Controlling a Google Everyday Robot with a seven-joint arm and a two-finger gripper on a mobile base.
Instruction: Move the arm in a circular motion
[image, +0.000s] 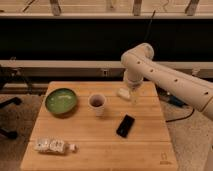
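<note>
The wooden counter (150, 147) carries a cup (97, 103); the cream-white arm (172, 81) reaches in from the cup's right, a green bowl (61, 100) sits left of the cup, a dark phone (125, 125) lies front-right of it, and the pale tool (134, 93) hangs behind-right of it, clenched or released I cannot tell.

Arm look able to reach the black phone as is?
Probably yes: the gripper hangs above the table at its far right; the black phone lies uncovered nearer the front, bare wood between.

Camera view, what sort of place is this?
Probably a robotics lab or office: a wooden table, a wheeled chair base at left, and the arm with its pincer over the table's far side.
</note>
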